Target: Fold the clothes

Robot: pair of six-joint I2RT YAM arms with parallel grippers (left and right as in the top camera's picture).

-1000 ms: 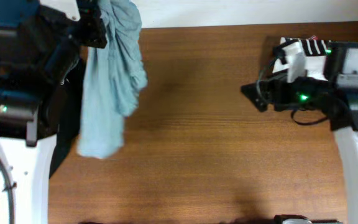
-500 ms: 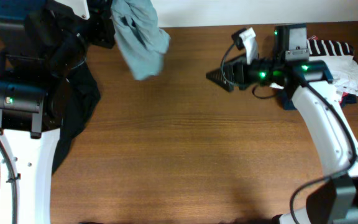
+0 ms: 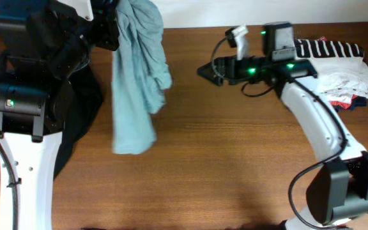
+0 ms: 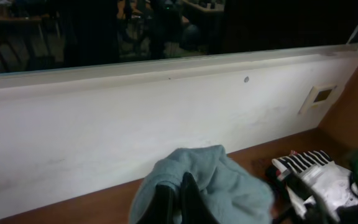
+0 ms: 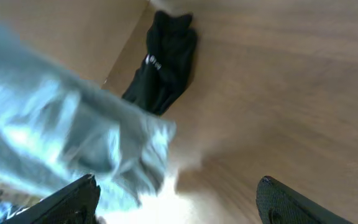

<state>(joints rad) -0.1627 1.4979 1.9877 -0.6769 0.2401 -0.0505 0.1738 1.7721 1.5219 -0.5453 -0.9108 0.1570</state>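
**Shirt drops long as right arm nears**

The left fingers, clamped shut on the grey-teal shirt, hold it up at the far edge of the bench. Bunched half a second ago, it now hangs long. The right fingers, spread wide and empty, have shifted left toward it. The black top lies under the left arm.

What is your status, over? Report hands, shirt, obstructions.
Left hand shut on grey-teal shirt, shirt hanging down. Right hand open, aimed at shirt, not touching. Black top lies far left; clothes pile far right, out of the way.
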